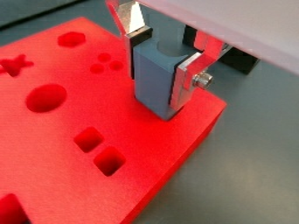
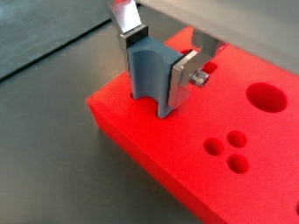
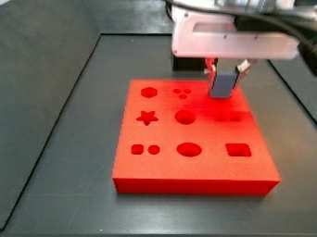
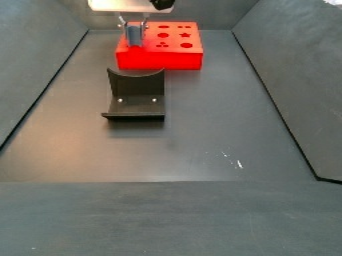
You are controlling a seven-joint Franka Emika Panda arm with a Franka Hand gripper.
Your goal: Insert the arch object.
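Note:
My gripper (image 1: 162, 63) is shut on the arch object (image 1: 156, 77), an upright blue-grey block with a shallow curved groove down one side. The silver fingers clamp its two sides in both wrist views (image 2: 158, 63). The block's (image 2: 149, 72) lower end meets the red board (image 1: 70, 122) near one corner (image 2: 152, 149), and a dark gap shows around its base. I cannot tell how deep it sits. In a side view the gripper (image 3: 225, 74) holds the block (image 3: 223, 87) over the board's (image 3: 173, 173) far right part. It also shows at the far end (image 4: 134, 36).
The board has several other cut-outs: a star (image 1: 14, 64), a round hole (image 1: 45, 98), two small squares (image 1: 98, 147) and three small dots (image 2: 228, 150). The dark fixture (image 4: 134, 95) stands on the floor in front of the board (image 4: 174, 58). Dark walls enclose the floor.

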